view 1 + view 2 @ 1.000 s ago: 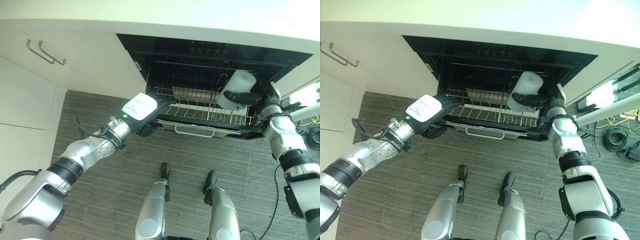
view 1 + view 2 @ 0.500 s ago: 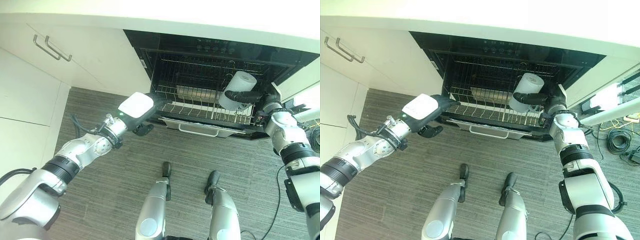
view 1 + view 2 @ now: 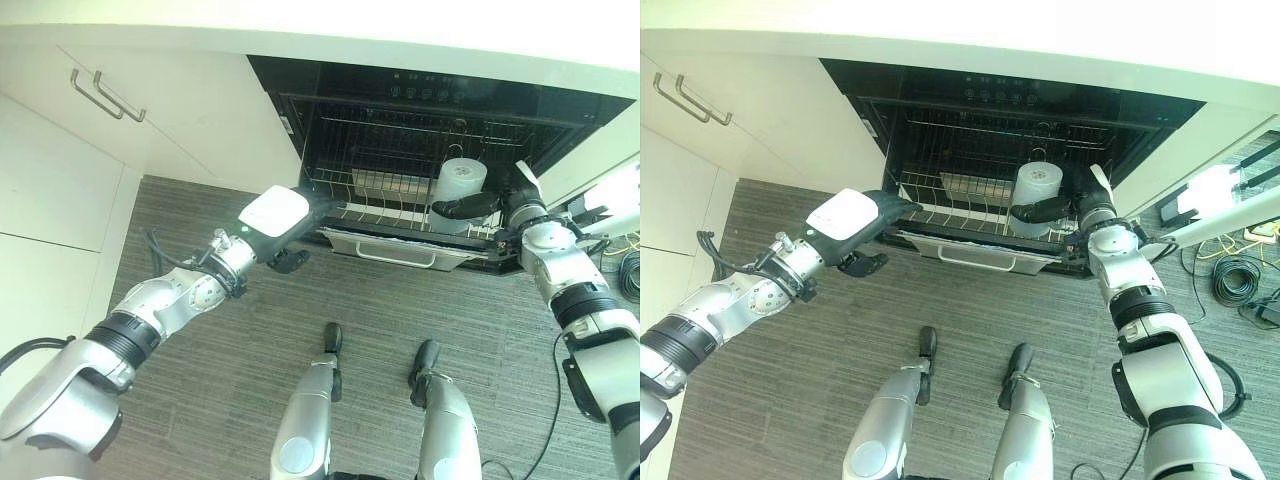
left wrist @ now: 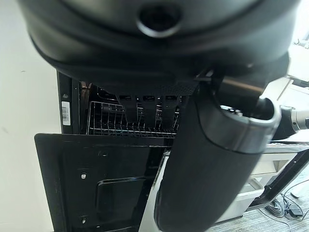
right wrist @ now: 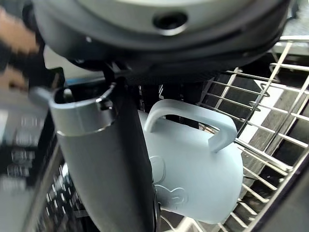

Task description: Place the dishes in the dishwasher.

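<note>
Grey striped floor [image 3: 250, 380] fronts the open black dishwasher [image 3: 400, 120]; right hand [image 3: 470, 207] grips a pale blue mug [image 3: 460, 185] over its wire rack [image 3: 400, 215], upper right; left hand [image 3: 285, 225] open at centre.

Grey wood-grain floor [image 3: 250, 380] running under white cabinets [image 3: 60, 180], two bar handles [image 3: 105, 95] on an upper left door. White worktop [image 3: 320, 30] across the top, brightly lit. Loose cables [image 3: 1230, 275] coiled on the floor at far right, beside a pale slanting panel [image 3: 1225, 215].
</note>
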